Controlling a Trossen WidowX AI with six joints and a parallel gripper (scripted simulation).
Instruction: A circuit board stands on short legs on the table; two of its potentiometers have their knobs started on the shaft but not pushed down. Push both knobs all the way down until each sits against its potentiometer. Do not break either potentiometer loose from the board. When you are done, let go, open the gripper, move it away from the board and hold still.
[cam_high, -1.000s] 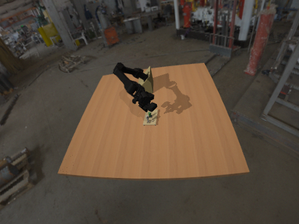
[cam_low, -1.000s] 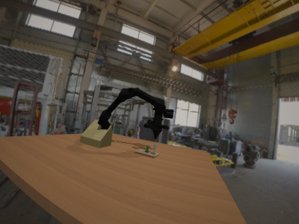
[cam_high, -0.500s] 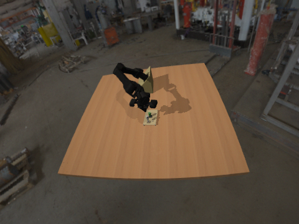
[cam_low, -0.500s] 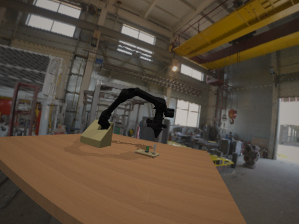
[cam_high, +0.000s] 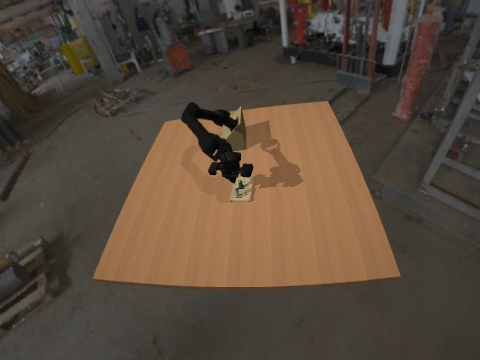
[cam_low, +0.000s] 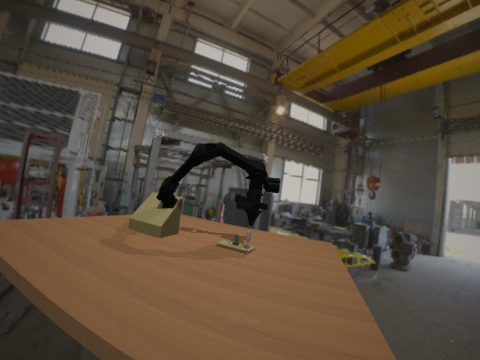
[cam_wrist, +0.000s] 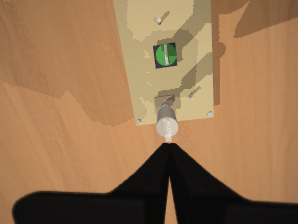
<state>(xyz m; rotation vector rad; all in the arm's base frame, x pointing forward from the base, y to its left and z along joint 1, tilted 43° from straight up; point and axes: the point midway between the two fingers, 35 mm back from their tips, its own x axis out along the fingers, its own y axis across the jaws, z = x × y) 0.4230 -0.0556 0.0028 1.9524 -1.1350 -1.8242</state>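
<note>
The circuit board (cam_high: 248, 193) (cam_low: 226, 244) (cam_wrist: 139, 75) stands on short legs on the table. The green knob (cam_high: 240, 183) (cam_low: 236, 238) (cam_wrist: 160, 55) sits low over its dark square potentiometer near the middle of the board. The grey knob (cam_high: 237, 189) (cam_low: 248, 235) (cam_wrist: 167, 125) stands higher, with a thin shaft showing beneath it over the potentiometer near one end. My gripper (cam_high: 233, 180) (cam_low: 253, 224) (cam_wrist: 168, 149) is shut and empty, fingertips together. It hangs above the board; in the wrist view its tips appear just below the grey knob. The gap under the green knob is too small to judge.
A khaki wedge-shaped block (cam_high: 236, 138) (cam_low: 155, 219) stands at the arm's base. Small light pins (cam_wrist: 159, 21) (cam_wrist: 191, 96) rise from the board beside the knobs. The arm's shadow falls across the board and the wooden table (cam_high: 300, 235) (cam_low: 190, 295).
</note>
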